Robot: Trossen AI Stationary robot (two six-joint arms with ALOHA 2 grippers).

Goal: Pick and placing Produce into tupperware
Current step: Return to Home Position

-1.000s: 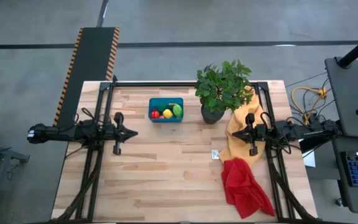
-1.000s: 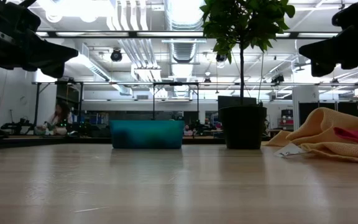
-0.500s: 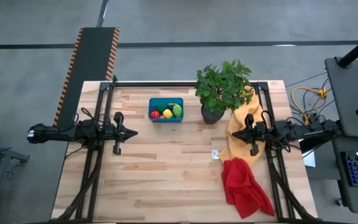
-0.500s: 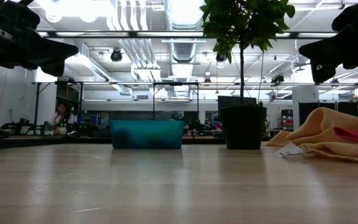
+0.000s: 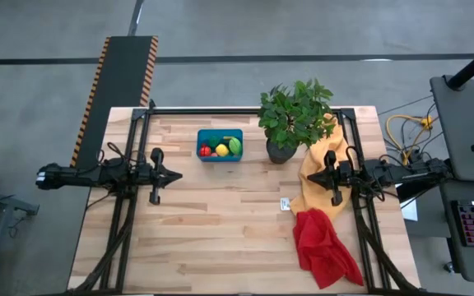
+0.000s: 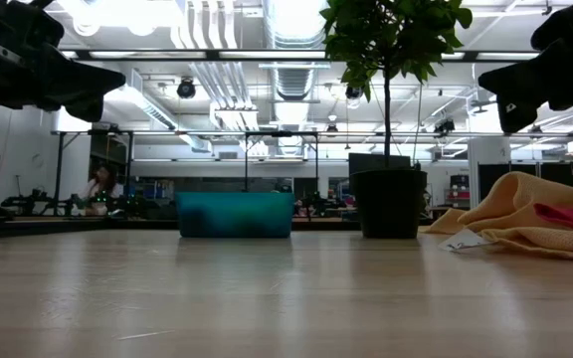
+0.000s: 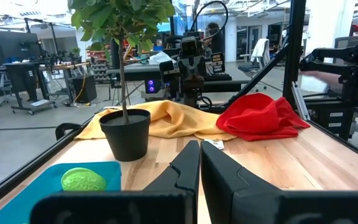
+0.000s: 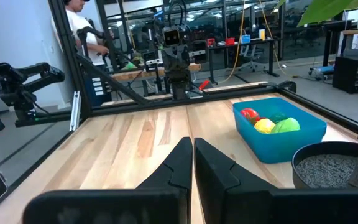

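The teal tupperware (image 5: 220, 145) stands on the table's far middle, also in the low view (image 6: 235, 214) and the right wrist view (image 8: 278, 138). Inside it lie a red piece (image 5: 206, 150), a yellow piece (image 5: 221, 150) and a green piece (image 5: 234, 146); the right wrist view shows them as red (image 8: 250, 114), yellow (image 8: 264, 126) and green (image 8: 286, 126). My left gripper (image 5: 176, 175) hovers shut at the table's left, level, pointing right. My right gripper (image 5: 310, 176) hovers shut at the right, above the yellow cloth, pointing left. Each wrist view shows its fingers shut: left (image 7: 199, 163), right (image 8: 192, 158).
A potted plant (image 5: 293, 119) stands right of the tupperware. A yellow cloth (image 5: 319, 177) and a red cloth (image 5: 323, 247) lie along the table's right side, with a small white tag (image 5: 285, 204) beside them. Bare wood spans the middle and near part (image 5: 212, 230).
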